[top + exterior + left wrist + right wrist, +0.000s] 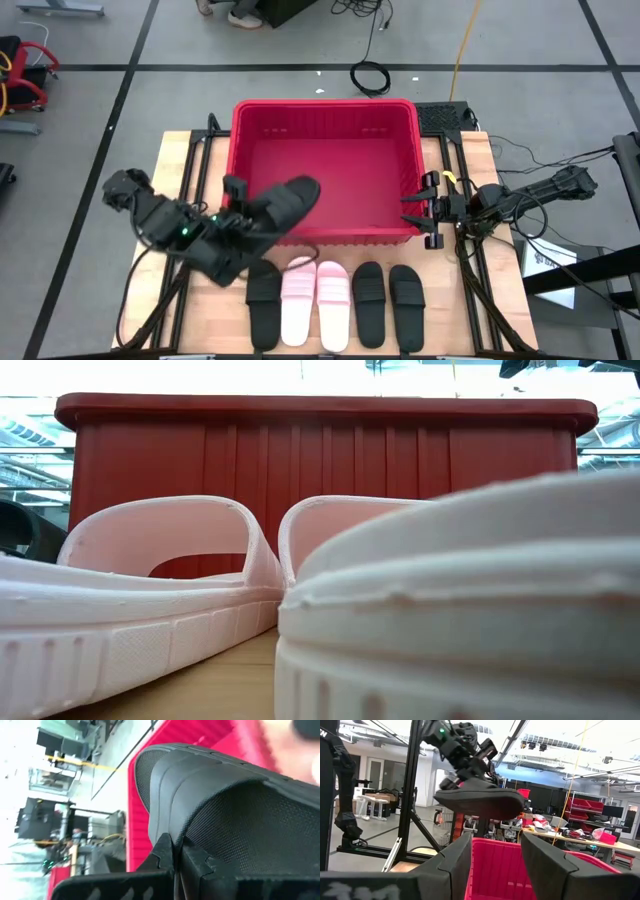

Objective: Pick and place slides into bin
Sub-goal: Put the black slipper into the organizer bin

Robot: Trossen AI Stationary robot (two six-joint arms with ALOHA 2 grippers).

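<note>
table (180, 300): five slides in row | left hand (258, 212): clamped on black slide (290, 205) above bin (325, 112) rim | right hand (418, 211): fingers spread, empty, beside bin

Bright, even overhead light; blown-out glare behind the bin (320, 420), nearest pink slide (480, 610) blurred.

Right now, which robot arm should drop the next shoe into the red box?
The left. Its gripper holds a black slide over the near left corner of the bin, so it probably only needs to let go. The right gripper is open and empty at the bin's right wall.
</note>
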